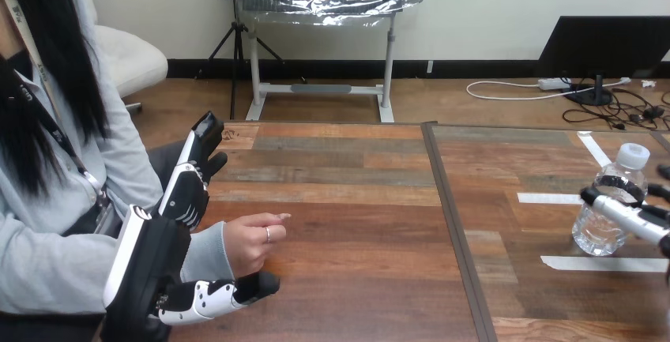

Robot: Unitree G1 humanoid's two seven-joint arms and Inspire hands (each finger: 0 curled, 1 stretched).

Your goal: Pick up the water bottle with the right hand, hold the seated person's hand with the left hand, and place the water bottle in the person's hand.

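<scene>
Fingers (632, 217) of the right hand (646, 223) are open at the water bottle (607, 233); left hand's (186, 196) fingers straight beside the person's hand (251, 243).

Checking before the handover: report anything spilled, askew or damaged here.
Nothing stands out. The bottle stands upright and capped on the table, no spill around it, with the right hand open beside it. The person's hand is at the table's left, the left hand beside it.
</scene>
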